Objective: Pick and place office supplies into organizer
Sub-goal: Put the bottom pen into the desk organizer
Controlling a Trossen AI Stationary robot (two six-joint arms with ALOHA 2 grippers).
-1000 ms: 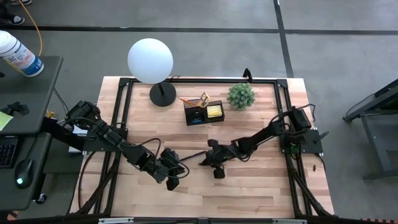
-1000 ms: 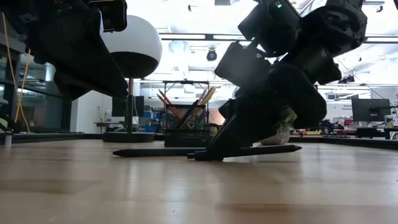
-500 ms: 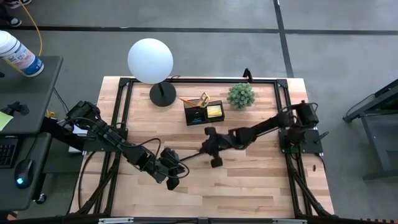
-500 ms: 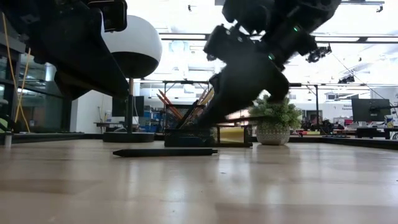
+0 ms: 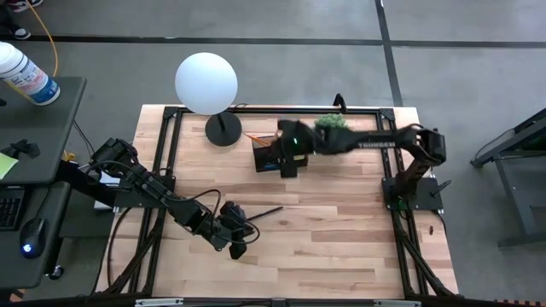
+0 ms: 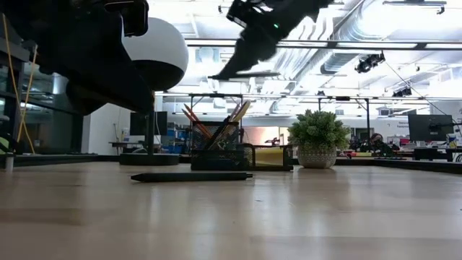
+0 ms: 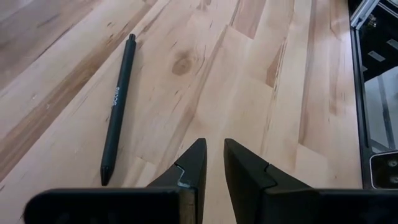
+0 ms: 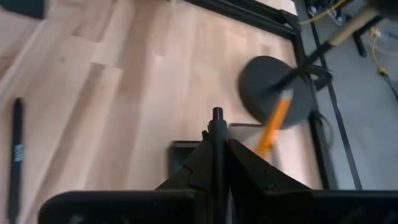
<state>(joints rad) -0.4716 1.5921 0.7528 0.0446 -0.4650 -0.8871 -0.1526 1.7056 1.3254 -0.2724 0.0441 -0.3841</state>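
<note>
The right gripper point(image 8: 217, 149), fingers closed on a pen point(image 8: 217, 134), hangs above the organizer point(image 5: 279, 154); released off-centre, it may miss. Left fingers point(image 7: 189, 171) are slightly open, empty.

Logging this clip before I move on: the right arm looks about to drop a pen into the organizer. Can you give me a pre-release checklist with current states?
1. Thin black pen clamped in the right claw: ok, pinched between both fingers.
2. Right claw above the small black compartmented organizer box: ok in the high view.
3. Pen tip lined up with an open compartment: cannot tell; orange pencils already stand inside.
4. Clearance from the white globe lamp and small green potted plant: ok, both beside the organizer, not under the claw.
5. Left claw out of the way: ok, low near the table's front, fingers slightly apart.
6. Second black pen left on the wooden table: not ok, unplaced.
</note>
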